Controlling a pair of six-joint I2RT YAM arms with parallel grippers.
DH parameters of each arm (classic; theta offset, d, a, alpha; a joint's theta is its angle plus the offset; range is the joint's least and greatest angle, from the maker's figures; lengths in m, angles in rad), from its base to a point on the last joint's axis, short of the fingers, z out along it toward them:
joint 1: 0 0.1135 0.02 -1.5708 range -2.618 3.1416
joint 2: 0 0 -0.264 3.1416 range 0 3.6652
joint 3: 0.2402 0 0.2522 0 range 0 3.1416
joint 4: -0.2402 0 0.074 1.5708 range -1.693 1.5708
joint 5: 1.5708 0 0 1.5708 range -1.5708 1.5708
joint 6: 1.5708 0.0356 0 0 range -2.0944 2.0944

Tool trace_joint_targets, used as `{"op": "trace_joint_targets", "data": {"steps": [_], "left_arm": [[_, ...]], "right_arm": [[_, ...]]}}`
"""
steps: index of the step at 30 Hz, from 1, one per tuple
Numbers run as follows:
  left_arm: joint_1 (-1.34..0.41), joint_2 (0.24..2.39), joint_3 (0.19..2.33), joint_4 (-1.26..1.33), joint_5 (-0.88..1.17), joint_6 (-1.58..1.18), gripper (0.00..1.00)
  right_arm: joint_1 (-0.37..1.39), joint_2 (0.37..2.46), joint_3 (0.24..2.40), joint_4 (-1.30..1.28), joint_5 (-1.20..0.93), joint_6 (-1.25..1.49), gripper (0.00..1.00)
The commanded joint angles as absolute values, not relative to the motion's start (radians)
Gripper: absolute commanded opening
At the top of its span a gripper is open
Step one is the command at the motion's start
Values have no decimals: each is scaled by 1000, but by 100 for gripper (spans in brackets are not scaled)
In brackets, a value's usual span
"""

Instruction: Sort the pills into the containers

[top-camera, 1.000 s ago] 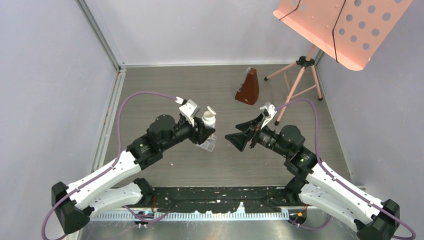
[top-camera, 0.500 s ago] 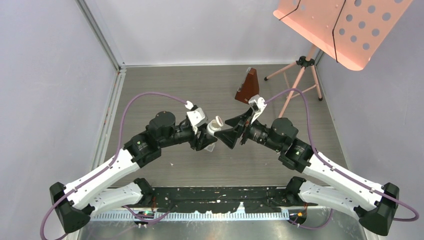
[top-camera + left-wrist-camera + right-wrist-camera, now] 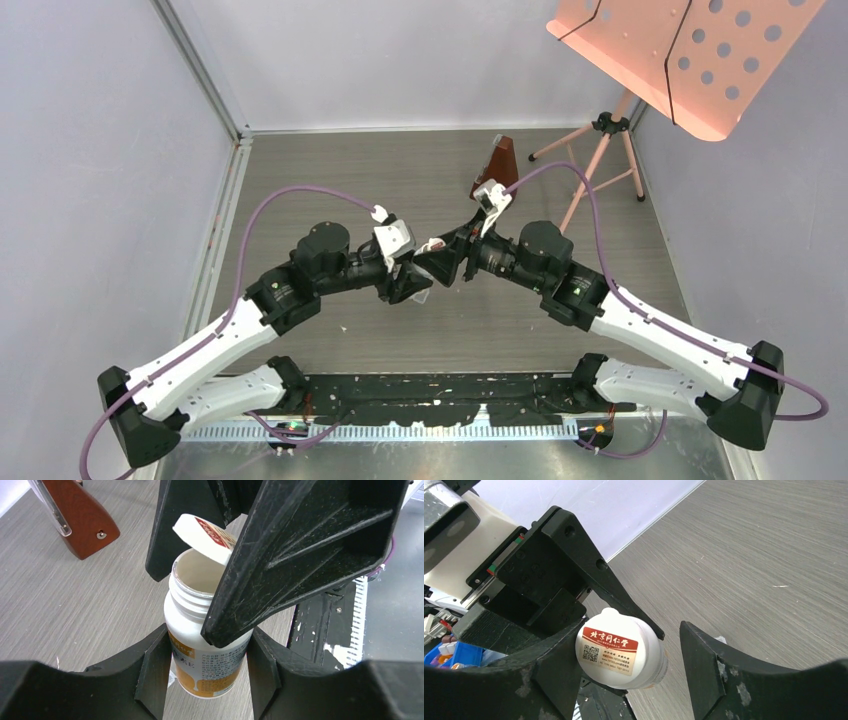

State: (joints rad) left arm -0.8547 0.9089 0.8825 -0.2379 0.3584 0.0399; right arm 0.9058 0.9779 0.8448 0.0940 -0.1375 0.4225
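White pill bottle (image 3: 182,620) with orange label; white cap (image 3: 616,652) with red-banded sticker.

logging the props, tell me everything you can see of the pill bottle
White round plastic pill bottle with an orange printed label and threaded neck. Its cap, bearing a red-and-white sticker with a QR code, is tipped open. The left gripper clamps its body; the right gripper's open fingers straddle the cap.
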Motion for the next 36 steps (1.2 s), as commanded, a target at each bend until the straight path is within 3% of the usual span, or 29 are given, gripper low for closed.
{"op": "trace_joint_targets", "data": {"steps": [1,4,10,14,19,22,23,25,36], "left_arm": [[-848,870,916,-182,376,54,6],[-844,871,917,-166,363,40,10],[-841,870,912,-137,314,9,12],[-841,847,881,-88,313,-16,13],[-841,837,865,-66,309,-38,20],[-841,835,854,-68,295,-38,49],[-840,836,848,-66,291,-36,76],[-836,837,830,-54,298,-34,98],[-685,842,696,221,620,-146,99]], "right_arm": [[910,996,881,97,-149,424,70],[912,1004,883,88,-174,427,69],[921,1008,882,44,-170,425,77],[924,1007,878,36,-138,425,61],[925,1022,890,49,-181,421,31],[924,1022,906,41,-203,396,22],[924,1020,912,38,-203,390,21],[922,1013,927,17,-206,353,18],[763,954,992,-71,-441,229,17]]}}
